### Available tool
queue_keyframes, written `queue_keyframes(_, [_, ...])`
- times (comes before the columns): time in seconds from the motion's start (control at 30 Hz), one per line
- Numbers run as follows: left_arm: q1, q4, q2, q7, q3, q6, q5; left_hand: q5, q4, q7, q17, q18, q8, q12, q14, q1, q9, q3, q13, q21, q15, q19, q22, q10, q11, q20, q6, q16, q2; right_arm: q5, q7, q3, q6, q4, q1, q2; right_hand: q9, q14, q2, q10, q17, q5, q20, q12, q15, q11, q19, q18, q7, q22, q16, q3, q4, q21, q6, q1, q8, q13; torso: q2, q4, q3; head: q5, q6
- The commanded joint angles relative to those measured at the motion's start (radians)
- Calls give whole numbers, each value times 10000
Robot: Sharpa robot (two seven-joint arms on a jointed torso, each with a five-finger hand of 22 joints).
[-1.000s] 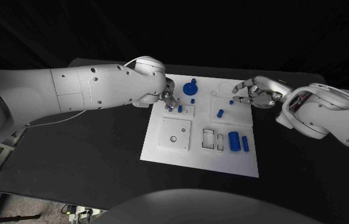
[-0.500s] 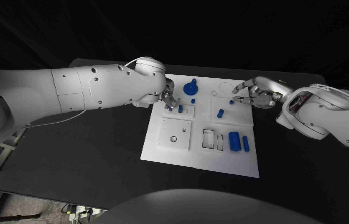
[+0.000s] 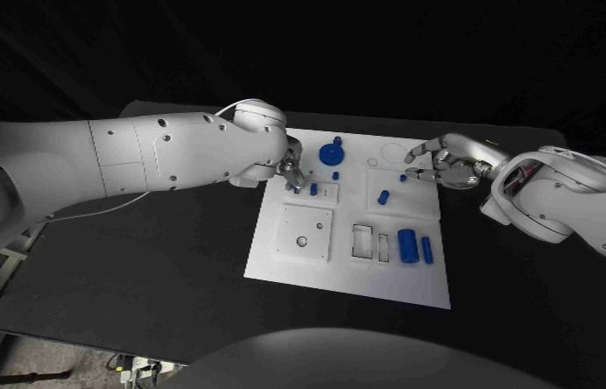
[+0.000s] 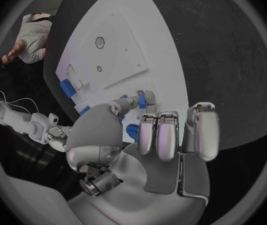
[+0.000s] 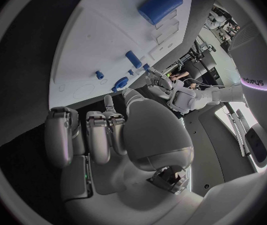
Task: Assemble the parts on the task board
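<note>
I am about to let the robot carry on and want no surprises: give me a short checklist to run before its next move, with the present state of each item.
1. Task board lies flat on the table: ok.
2. Left hand has hold of a part: it is over the board's far left corner, and the left wrist view shows a small blue peg at its fingertips; whether it is gripped, cannot tell.
3. Right hand is free: it holds nothing at its fingertips; ok.
4. The two hands are apart: ok.
5. Loose parts are clear of both hands: the large blue cylinder and the blue wheel are untouched; ok.
</note>
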Motion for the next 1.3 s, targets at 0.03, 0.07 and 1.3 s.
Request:
queue_keyframes(0.03, [-9, 5, 10, -6, 1, 126, 36, -11, 39, 36, 2630, 115, -61, 2, 1053, -62, -17, -40, 2629, -35, 39, 431, 2283, 1040, 84, 13, 6, 25, 24, -82, -27, -1, 128, 12, -9, -1, -9, 1043, -6, 1069, 2632, 56, -35, -62, 36, 49, 20, 108, 21, 2094, 35, 61, 6, -27, 72, 84, -29, 2608, 4, -5, 0, 3, 0])
queue_keyframes(0.07, [-12, 6, 11, -5, 1, 122, 39, -12, 42, 37, 2630, 116, -63, 2, 1053, -64, -18, -44, 2629, -39, 39, 429, 2282, 1040, 85, 14, 5, 25, 26, -82, -28, -1, 128, 13, -9, -3, -9, 1043, -6, 1069, 2632, 56, -35, -62, 36, 49, 20, 108, 21, 2094, 35, 61, 6, -27, 72, 84, -29, 2608, 4, -6, 1, 6, 0])
queue_keyframes(1.3, [-64, 7, 63, -4, 1, 230, 231, -69, 198, 67, 2630, 131, -178, 2, 1053, -162, -75, -267, 2629, -117, 64, 389, 2260, 1040, 115, 41, 43, 25, 90, -82, -85, -1, 213, -34, -15, 34, -21, 1043, -17, 1069, 2632, 107, -34, -62, 38, 50, 10, 113, 23, 2087, 35, 115, -74, -43, 87, 165, -50, 2608, -7, 1, 1, 26, 0])
